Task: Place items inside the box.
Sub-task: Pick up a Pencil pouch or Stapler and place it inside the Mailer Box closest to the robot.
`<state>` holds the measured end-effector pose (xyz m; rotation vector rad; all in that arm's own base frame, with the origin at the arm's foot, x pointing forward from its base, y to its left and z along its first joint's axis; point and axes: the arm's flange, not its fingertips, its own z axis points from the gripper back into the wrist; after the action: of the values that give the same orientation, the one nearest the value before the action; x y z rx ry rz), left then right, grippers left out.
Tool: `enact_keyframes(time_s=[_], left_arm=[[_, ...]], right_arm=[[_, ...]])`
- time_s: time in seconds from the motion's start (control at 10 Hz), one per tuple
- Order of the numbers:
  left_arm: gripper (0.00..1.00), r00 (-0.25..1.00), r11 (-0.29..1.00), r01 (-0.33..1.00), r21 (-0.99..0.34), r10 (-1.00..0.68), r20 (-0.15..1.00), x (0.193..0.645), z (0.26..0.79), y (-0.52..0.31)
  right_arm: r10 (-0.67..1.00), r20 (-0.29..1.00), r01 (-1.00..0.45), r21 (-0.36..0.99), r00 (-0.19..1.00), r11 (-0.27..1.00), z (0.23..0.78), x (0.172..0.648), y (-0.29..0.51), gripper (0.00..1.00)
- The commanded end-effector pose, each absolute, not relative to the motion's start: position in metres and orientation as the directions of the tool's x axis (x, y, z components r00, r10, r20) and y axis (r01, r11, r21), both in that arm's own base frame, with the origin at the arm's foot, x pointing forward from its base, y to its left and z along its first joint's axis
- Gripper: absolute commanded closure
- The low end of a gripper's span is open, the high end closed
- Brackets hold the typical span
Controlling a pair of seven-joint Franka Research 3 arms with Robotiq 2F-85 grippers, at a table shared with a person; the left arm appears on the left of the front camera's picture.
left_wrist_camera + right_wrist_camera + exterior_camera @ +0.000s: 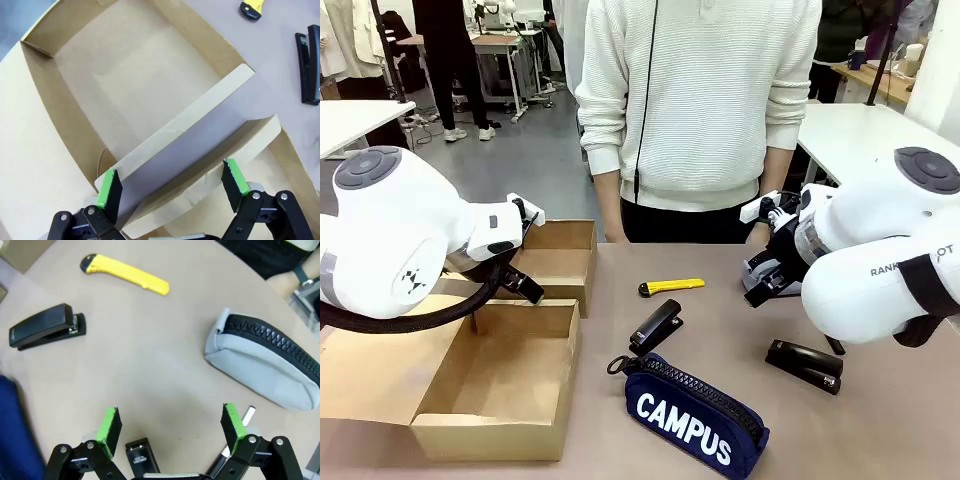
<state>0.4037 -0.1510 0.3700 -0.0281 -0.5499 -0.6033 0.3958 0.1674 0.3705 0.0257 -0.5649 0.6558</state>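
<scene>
The open cardboard box (500, 385) lies at the table's left. My left gripper (525, 287) hangs over it, open, and in the left wrist view its fingertips (172, 187) straddle an upright cardboard flap (180, 145) without pinching it. On the table lie a yellow utility knife (672, 287), a black stapler (656, 327), a second stapler (804, 365) and a navy "CAMPUS" pencil case (695, 415). My right gripper (760, 285) hovers open above the table (172, 432), on the near side of the knife (127, 274) and a grey pencil case (265, 365), holding nothing.
A person in a white sweater (700, 100) stands at the far edge, one wrist with a watch (300, 275) near the grey case. A further cardboard compartment (560, 255) lies behind the near one. Bare tabletop lies between knife and staplers.
</scene>
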Motion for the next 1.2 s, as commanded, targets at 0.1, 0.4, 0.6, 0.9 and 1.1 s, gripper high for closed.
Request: enact_keyframes(time_s=[0.1, 0.4, 0.6, 0.9, 1.1], left_arm=[[0.0, 0.685, 0.828, 0.546, 0.132, -0.531, 0.499, 0.4036, 0.37, -0.151], [0.0, 0.685, 0.828, 0.546, 0.132, -0.531, 0.499, 0.4036, 0.37, -0.151], [0.0, 0.685, 0.828, 0.546, 0.132, -0.531, 0.499, 0.4036, 0.37, -0.151], [0.0, 0.685, 0.828, 0.546, 0.132, -0.531, 0.499, 0.4036, 0.37, -0.151], [0.0, 0.685, 0.828, 0.546, 0.132, -0.531, 0.499, 0.4037, 0.37, -0.151]], right_arm=[[0.57, 0.505, -0.584, -0.151, 0.648, 0.798, 0.3706, 0.3958, 0.1674, 0.0], [0.57, 0.505, -0.584, -0.151, 0.648, 0.798, 0.3706, 0.3958, 0.1674, 0.0], [0.57, 0.505, -0.584, -0.151, 0.648, 0.798, 0.3706, 0.3958, 0.1674, 0.0], [0.57, 0.505, -0.584, -0.151, 0.648, 0.798, 0.3706, 0.3958, 0.1674, 0.0], [0.571, 0.505, -0.584, -0.152, 0.648, 0.797, 0.3705, 0.3958, 0.1675, 0.0]])
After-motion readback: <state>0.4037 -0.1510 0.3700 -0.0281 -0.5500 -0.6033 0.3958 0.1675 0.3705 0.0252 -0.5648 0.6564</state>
